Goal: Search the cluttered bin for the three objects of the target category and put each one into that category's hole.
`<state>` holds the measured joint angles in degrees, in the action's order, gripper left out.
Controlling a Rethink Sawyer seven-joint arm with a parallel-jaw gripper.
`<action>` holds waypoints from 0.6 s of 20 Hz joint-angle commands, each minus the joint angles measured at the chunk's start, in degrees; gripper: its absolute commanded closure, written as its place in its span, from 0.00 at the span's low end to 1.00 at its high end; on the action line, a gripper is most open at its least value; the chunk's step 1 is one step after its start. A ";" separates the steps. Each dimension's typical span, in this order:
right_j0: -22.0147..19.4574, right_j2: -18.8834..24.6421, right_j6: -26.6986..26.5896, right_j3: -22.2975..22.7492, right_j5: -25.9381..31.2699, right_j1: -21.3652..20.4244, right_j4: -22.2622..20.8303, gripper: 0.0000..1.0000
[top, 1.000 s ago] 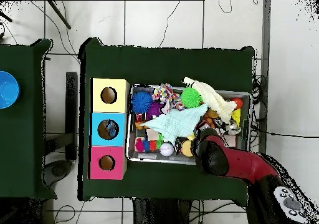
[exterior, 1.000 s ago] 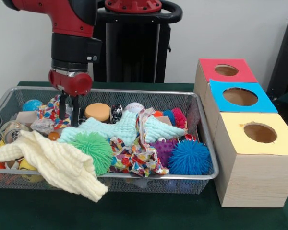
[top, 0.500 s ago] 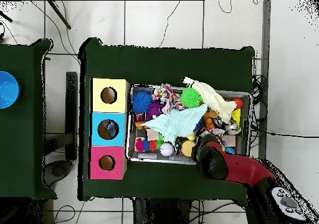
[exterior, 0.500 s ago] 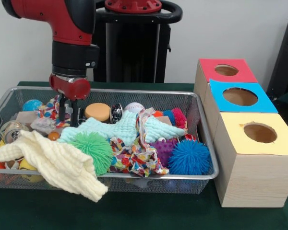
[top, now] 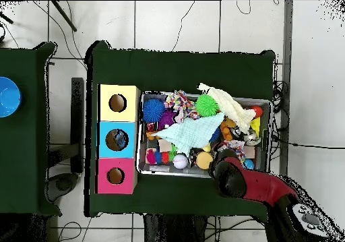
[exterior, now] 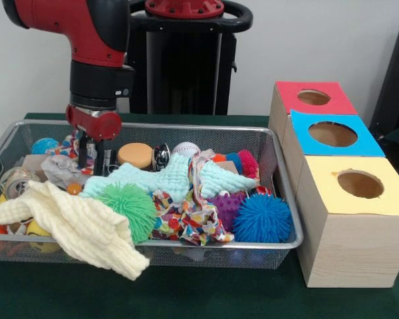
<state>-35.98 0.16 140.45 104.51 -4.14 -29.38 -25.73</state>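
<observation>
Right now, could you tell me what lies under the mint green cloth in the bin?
The mint green cloth partly overlaps the patterned fabric; whatever lies beneath its middle is hidden.

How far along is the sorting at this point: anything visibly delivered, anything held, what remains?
Nothing visibly delivered: the red hole and yellow hole look empty, and the overhead view shows something dark in the blue hole that cannot be identified. The claw hangs among the clutter at the far left of the wire bin; whether it holds anything is unclear. The bin is full, so searching and placing remain.
</observation>
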 commanded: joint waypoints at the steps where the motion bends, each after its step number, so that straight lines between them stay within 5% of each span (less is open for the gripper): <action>1: 0.82 -0.06 1.36 -3.71 -3.72 2.64 -2.61 0.00; 3: 2.08 -1.51 2.18 -3.89 -5.24 3.02 -1.73 0.00; 4: 2.82 -2.35 2.50 -4.04 -6.14 3.21 -1.20 1.00; 12: 1.02 3.25 0.04 -2.07 2.44 -3.38 -1.24 1.00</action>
<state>-34.69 -1.37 140.45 104.52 -5.54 -29.29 -25.73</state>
